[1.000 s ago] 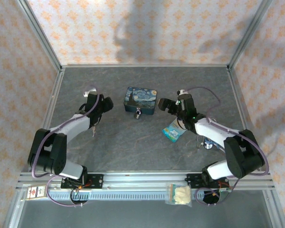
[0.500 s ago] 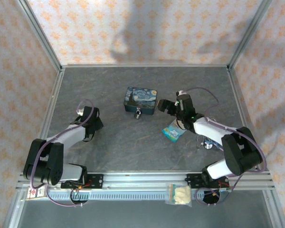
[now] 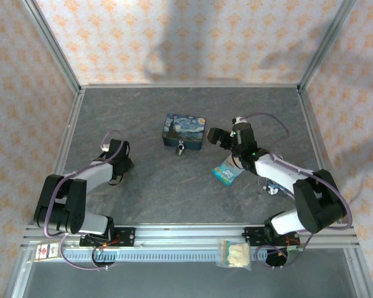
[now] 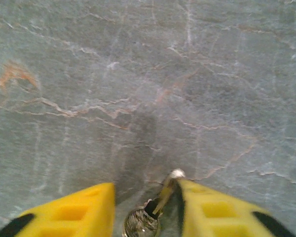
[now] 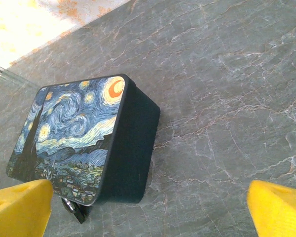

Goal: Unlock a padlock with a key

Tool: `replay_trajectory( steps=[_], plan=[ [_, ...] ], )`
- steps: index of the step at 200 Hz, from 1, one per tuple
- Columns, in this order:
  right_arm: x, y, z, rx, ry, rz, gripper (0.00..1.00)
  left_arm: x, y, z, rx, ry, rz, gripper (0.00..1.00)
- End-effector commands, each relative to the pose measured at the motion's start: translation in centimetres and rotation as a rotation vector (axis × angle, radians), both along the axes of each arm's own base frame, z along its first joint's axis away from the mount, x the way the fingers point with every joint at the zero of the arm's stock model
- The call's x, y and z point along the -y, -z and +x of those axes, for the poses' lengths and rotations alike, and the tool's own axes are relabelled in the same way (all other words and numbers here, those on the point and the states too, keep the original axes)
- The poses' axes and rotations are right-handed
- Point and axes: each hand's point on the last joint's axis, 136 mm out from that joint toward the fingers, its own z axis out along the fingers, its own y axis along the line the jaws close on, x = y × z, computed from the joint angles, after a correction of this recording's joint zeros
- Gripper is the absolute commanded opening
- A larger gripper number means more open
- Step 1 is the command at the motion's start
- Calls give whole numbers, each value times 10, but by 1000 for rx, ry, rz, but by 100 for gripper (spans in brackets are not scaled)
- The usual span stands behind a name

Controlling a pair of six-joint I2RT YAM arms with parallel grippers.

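My grey marbled worktop (image 3: 174, 192)
It bears a starry-night tin (image 3: 184, 129), a padlock (image 3: 180, 149) at its near side, and a blue packet (image 3: 227, 172).

Your left pincer (image 4: 147, 200) hangs low over the grey, veined desk (image 4: 138, 74), with its two yellow fingers (image 4: 74, 212) standing apart. Between them you see a small brassy key (image 4: 164, 195) leaning against the right finger. A silvery ring (image 4: 140, 224) sits at the key's lower end, and the left finger touches neither.
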Motion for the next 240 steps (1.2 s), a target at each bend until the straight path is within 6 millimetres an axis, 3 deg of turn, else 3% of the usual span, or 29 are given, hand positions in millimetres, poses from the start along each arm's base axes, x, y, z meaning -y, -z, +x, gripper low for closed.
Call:
replay_trajectory(
  steps=[1,47,88,120,147,195,240],
  plan=[
    [1,-12,4,38,23,4,100,10,21,-15,-63,37,-52,22],
    [2,-14,3,42,30,4,100,9,16,-8,-39,36,-45,0],
    [-16,-15,-4,49,-93,25,100,24,-22,19,124,59,-124,0],
    [-34,-28,-15,92,-220,69,100,56,-76,36,341,153,-242,0],
    [-53,-40,-29,116,-353,137,92,84,-116,39,475,205,-314,0],
    [-105,-72,-69,201,-613,231,81,150,-175,41,665,335,-518,0],
    [-136,-96,-88,263,-752,265,52,208,-232,33,827,564,-708,0]
  ],
)
